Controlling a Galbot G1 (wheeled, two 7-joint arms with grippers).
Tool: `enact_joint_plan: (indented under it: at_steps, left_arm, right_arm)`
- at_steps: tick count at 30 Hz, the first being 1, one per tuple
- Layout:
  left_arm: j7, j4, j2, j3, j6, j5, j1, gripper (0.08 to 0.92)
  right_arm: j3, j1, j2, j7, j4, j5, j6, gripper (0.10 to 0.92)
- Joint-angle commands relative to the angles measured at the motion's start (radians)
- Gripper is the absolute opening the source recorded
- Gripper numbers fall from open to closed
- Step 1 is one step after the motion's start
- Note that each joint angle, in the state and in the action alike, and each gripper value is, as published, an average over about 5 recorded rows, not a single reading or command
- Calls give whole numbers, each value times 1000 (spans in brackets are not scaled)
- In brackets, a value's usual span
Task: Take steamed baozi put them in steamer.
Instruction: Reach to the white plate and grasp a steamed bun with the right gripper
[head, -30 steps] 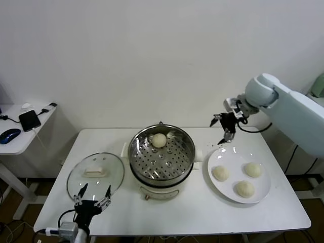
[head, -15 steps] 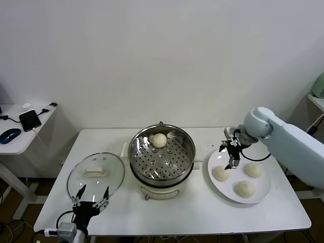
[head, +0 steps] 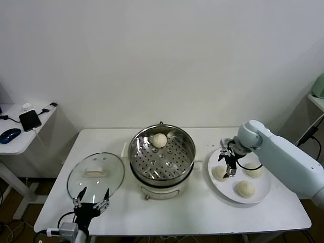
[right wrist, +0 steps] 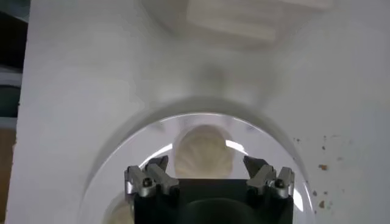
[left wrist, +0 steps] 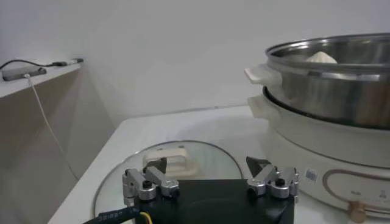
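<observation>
A round glass lid [head: 95, 174] with a white handle [head: 94, 172] is laid flat on the white bench [head: 202, 215], toward its left front. A flat white plate [head: 258, 195] is set on the right part of the bench. A side desk [head: 15, 144] is seen at far left, on which a blue mouse [head: 9, 135], a dark phone [head: 30, 120] and cables are placed.

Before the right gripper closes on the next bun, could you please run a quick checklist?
1. Right gripper open: ok.
2. Fingers straddle the near-left baozi on the plate: ok.
3. Low enough to grasp: cannot tell.
4. Steamer uncovered, glass lid lying on the table: ok.
5. Room in the steamer, only one baozi inside: ok.
6. Left gripper parked, open, near the lid, away from the plate: ok.
</observation>
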State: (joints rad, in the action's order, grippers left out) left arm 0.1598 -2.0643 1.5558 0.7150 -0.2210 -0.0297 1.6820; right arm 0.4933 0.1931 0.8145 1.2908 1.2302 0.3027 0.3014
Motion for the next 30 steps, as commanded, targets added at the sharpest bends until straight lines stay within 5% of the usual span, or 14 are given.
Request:
enact_joint_plan:
  at_steps: [1,21,30]
  left_arm:
    - [0,6,1,-1,0,-1,0,823]
    - [0,18,2,0,0,-2,-7,823]
    - [0,22,2,-4,-1,-3,-10,823]
  right_arm:
    - [-13,25,25,-4,-40,27,-9,823]
    - [-18,34,57,-34,-71,52,-9,823]
    - [-17,35,56,-33,-74,53,1,757]
